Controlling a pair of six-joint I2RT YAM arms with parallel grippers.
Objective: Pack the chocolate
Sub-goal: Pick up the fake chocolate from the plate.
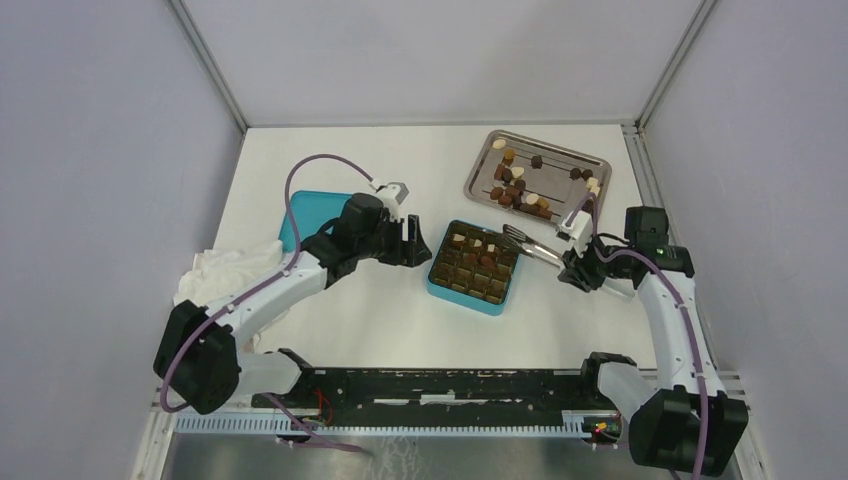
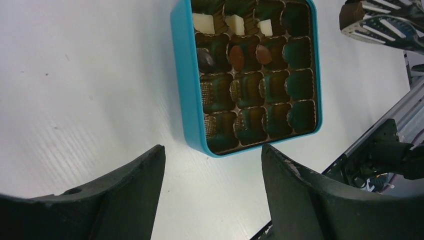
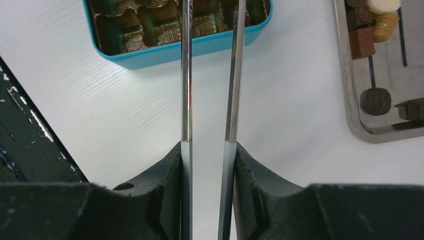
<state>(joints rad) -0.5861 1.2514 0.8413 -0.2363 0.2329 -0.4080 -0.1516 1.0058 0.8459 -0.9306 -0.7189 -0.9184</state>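
Note:
The teal box (image 1: 468,299) with its brown gridded insert sits mid-table and holds a few chocolates: three cream squares (image 2: 235,24), two brown hearts (image 2: 237,56) and a dark round one (image 2: 205,59). More chocolates (image 1: 515,185) lie on the metal tray (image 1: 555,152). My right gripper (image 1: 572,262) is shut on the long metal tweezers (image 1: 530,247). Their tips reach over the box's far right corner, with a brown chocolate (image 2: 350,12) at them. My left gripper (image 1: 420,245) is open and empty just left of the box (image 2: 187,90).
A teal lid (image 1: 310,212) lies behind my left arm, and a white cloth (image 1: 225,268) lies at the left. The tray's near rim (image 3: 352,110) is beyond my right gripper (image 3: 209,150), with a few chocolates (image 3: 361,42) by it. The box's edge (image 3: 165,52) is ahead.

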